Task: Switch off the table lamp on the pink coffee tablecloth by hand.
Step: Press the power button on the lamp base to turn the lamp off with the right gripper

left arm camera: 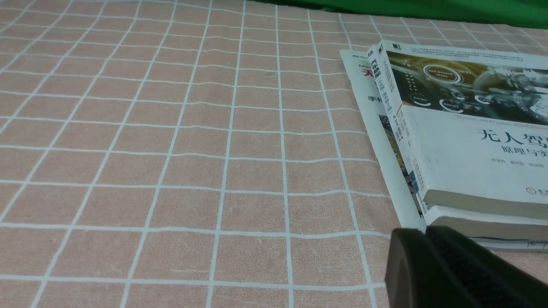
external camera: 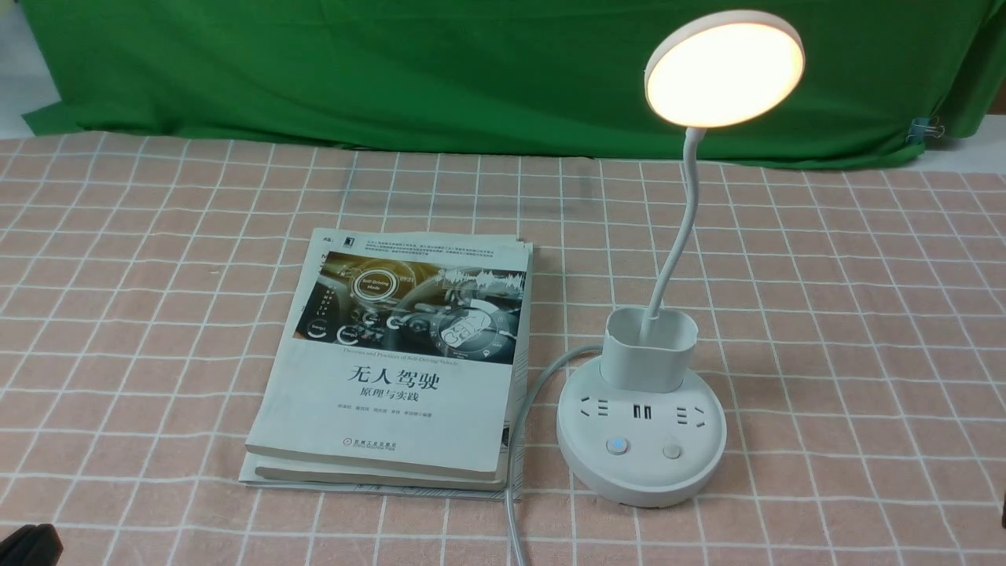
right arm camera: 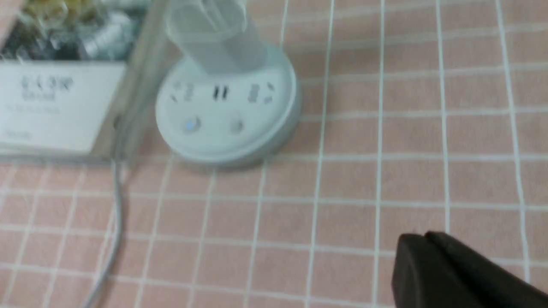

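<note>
In the front view, the table lamp stands upright right of centre, its round base in the lower right half and its lit disc head at the upper right, tilted and glowing warm white. The thin neck rises from the square cup at the back of the base. One button on the base shows blue, the other is pale.

The pink coffee tablecloth lies under everything, its far edge running across the upper part of the frame, where the green cloth hangs down to meet it. A black clip sits on the green cloth at the upper right.

A stack of books lies left of the lamp, near the middle; a grey cable runs between them, along the stack's right edge and off the bottom of the frame. That gap is narrow. To the right of the base, open tablecloth stretches to the frame's right edge; another wide bare stretch lies left of the books.

The left gripper shows at the lower left corner, its fingers together with nothing between them. The right gripper, barely inside the right edge, is also closed and empty, clear of the lamp.
</note>
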`<state>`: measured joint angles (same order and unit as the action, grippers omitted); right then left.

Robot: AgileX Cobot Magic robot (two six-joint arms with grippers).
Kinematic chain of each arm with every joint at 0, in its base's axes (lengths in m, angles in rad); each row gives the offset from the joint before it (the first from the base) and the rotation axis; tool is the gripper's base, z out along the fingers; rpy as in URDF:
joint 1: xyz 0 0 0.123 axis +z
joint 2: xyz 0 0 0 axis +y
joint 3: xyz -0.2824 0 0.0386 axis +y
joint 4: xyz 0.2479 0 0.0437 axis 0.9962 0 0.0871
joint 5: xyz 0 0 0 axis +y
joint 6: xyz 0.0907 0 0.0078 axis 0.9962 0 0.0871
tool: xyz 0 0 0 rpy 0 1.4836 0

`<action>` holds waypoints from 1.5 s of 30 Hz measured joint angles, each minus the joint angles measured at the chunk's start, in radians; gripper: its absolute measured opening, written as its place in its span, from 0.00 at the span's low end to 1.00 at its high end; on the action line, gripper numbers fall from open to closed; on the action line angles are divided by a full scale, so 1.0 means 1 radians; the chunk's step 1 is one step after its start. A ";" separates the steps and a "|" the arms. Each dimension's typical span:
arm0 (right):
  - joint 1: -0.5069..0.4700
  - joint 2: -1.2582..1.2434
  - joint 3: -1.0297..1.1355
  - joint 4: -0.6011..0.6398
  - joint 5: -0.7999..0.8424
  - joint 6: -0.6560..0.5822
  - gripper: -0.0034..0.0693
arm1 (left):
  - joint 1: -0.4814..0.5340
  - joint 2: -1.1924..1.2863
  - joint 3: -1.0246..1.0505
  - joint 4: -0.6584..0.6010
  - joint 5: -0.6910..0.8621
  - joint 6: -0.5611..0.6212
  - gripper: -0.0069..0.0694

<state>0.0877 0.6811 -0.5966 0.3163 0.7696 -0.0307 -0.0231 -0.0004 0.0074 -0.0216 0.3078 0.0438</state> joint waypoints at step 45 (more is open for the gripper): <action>0.490 1.130 -0.560 -0.229 -0.133 0.222 0.10 | 0.000 0.000 0.000 0.000 0.000 0.000 0.10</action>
<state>0.5779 1.8112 -1.1562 0.0868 0.6361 0.1917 -0.0231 -0.0004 0.0074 -0.0216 0.3078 0.0438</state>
